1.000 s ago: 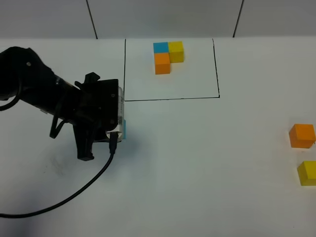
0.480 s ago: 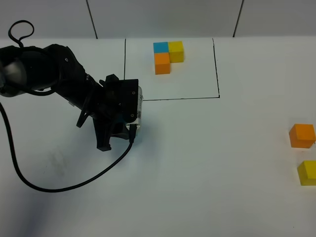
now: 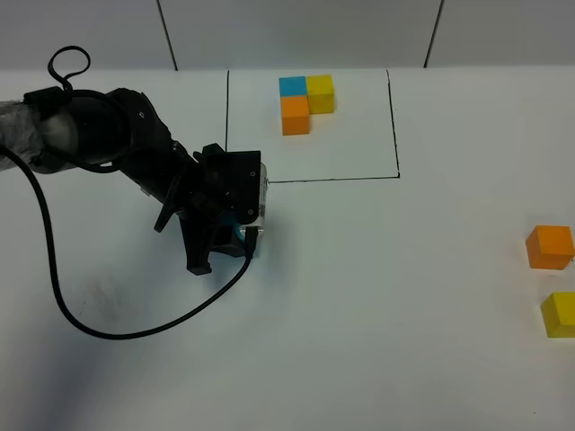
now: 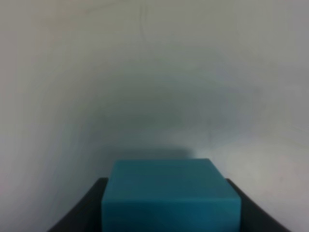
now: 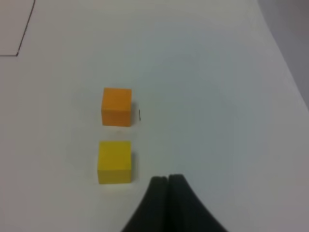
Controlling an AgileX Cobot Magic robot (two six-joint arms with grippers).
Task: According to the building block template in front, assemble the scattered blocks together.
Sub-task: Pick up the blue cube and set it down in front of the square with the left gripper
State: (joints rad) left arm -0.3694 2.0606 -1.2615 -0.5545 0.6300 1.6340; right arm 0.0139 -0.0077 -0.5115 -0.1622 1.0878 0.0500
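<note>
Currently: my left gripper [image 3: 238, 239] pinches sky-blue cube [image 4: 170, 193] outside seven-o'clock corner of template frame [image 3: 314, 180]; table [image 3: 377, 296] open toward three o'clock; right gripper [image 5: 167, 181] pressed together near yellow cube [image 5: 115, 162], orange cube [image 5: 117, 106].

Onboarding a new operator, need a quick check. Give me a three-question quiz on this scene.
1. True or false: the right gripper is shut and empty.
2. Which loose cube does the left gripper hold? A orange, B sky-blue, C yellow.
3. Fill in: in the black-framed L-shaped block template, the corner cube is sky-blue; the ends are yellow and ____.
Key: 1 true. 2 B, the small matte sky-blue cube. 3 orange.
</note>
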